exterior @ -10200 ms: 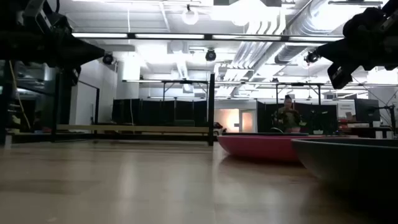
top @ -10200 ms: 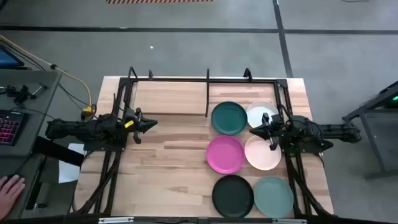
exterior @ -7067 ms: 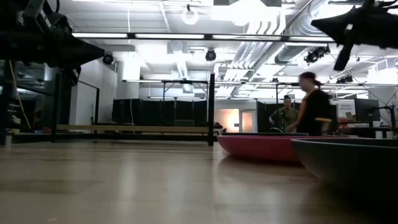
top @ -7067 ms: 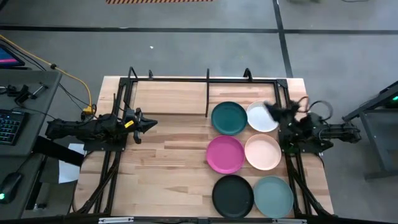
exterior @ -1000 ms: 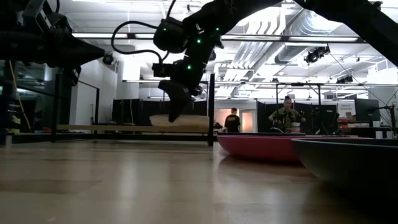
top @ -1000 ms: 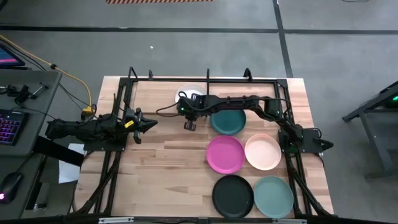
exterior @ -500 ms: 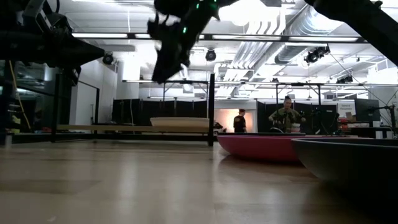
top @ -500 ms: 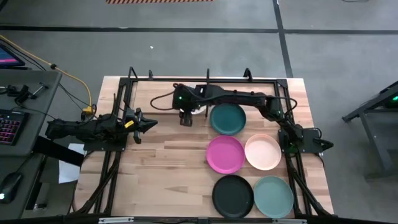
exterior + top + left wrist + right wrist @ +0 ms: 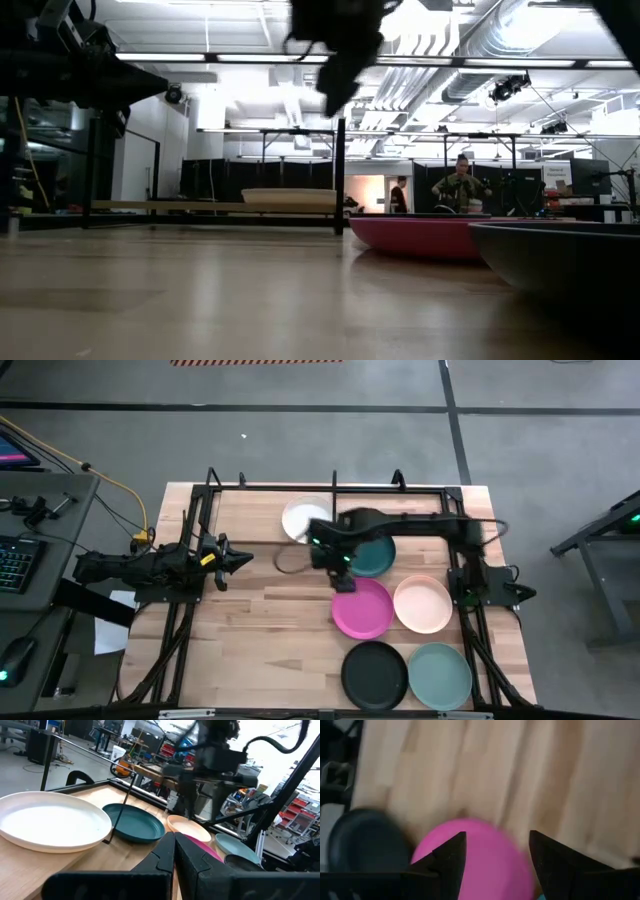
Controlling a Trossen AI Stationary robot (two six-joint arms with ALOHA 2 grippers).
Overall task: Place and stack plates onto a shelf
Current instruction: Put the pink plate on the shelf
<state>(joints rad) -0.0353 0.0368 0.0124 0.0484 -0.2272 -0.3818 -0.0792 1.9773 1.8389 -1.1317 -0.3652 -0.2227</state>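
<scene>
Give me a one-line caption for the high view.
White plate sits left of the shelf divider; right end effector open, empty, above the magenta plate; left end effector waits.

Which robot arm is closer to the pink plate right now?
Right. Its end effector hangs open just above the pink plate's far edge; the left end effector waits across the table.

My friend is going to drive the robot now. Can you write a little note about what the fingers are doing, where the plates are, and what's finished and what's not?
Right gripper: fingers open, empty, above the magenta plate.
Left gripper: shut, waiting at the table's left side.
Done: the white plate sits in the shelf, left of its divider bar.
Left to do: five plates are on the table: dark teal, magenta, peach, black and grey-green.
</scene>
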